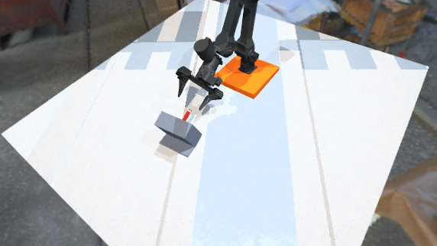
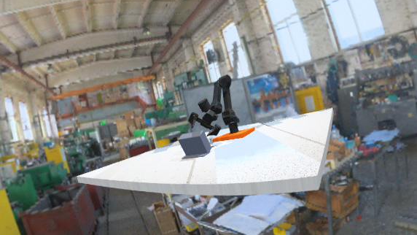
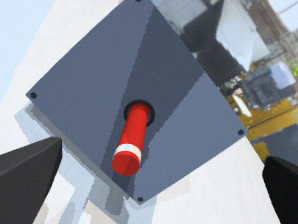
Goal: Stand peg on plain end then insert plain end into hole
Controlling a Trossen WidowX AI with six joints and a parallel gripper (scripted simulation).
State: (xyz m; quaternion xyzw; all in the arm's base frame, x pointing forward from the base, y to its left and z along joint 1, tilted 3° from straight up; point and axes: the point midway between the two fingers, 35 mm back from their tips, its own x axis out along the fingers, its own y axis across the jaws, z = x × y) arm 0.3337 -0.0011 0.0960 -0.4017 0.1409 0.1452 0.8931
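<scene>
The red peg (image 1: 186, 115) (image 3: 134, 131) stands out of the hole (image 3: 152, 115) in the grey sloped panel (image 1: 172, 125) (image 2: 194, 144) (image 3: 85, 90). Its white-banded end points outward, away from the face, and its other end is hidden inside the hole. How deep it sits cannot be seen. My gripper (image 1: 190, 102) (image 2: 201, 129) (image 3: 166, 157) is wide open and empty. It is back from the panel, with its fingers well apart on either side of the peg in the wrist view and not touching it. The peg is hidden behind the panel in the exterior view.
The panel stands on its own foot on the white table (image 1: 248, 171) (image 2: 255, 171). The orange base plate (image 1: 263, 79) (image 2: 238, 134) under the arm lies behind the panel, toward the back of the table. Small dark dots mark the panel's corners in the wrist view.
</scene>
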